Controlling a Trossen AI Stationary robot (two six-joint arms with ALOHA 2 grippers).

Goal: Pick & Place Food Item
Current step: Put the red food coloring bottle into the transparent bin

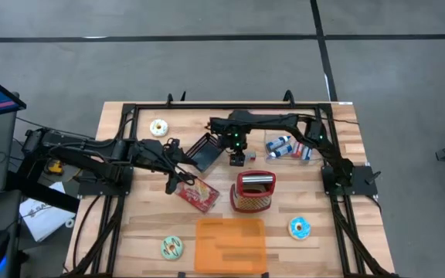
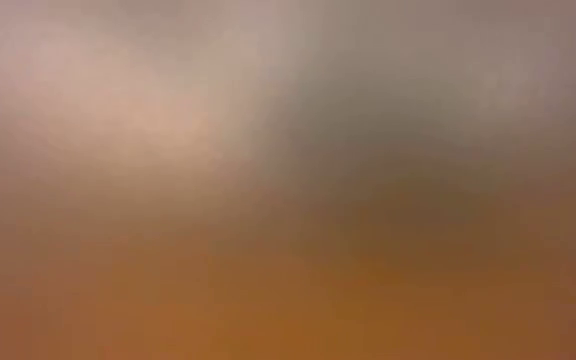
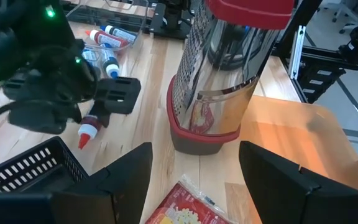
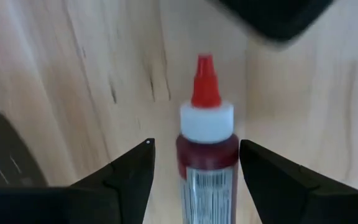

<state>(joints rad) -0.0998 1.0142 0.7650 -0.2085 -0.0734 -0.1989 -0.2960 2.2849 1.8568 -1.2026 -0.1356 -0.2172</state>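
A wooden tabletop (image 1: 361, 147) is seen from above, with 2 dark robot arms reaching toward its middle. The task is to pick up a food item and set it down elsewhere; judging by the pictures, no item has been lifted yet, so the grasp, the carry and the placing all remain.

The right pincer (image 4: 194, 171) points down at the tabletop near the centre. Its 2 fingers stand wide apart on either side of a small red sauce bottle (image 4: 205, 158) with a white collar and red nozzle, which lies flat on the wood. Gaps show on both sides, so the fingers are not touching it. This looks like the item about to be taken.

The left pincer (image 3: 194, 180) is also wide and holds nothing. It hovers high above a red snack packet (image 3: 182, 208), near a metal box grater (image 3: 225, 81) with a red handle and base. A black wire basket (image 1: 204, 151) sits between the 2 arms.

An orange tray (image 1: 231, 245) lies at the front edge with nothing on it, perhaps the drop-off spot. 3 doughnuts (image 1: 158, 127) are scattered around, and more bottles (image 1: 283, 145) lie at the back right. The table-level camera shows only blur.
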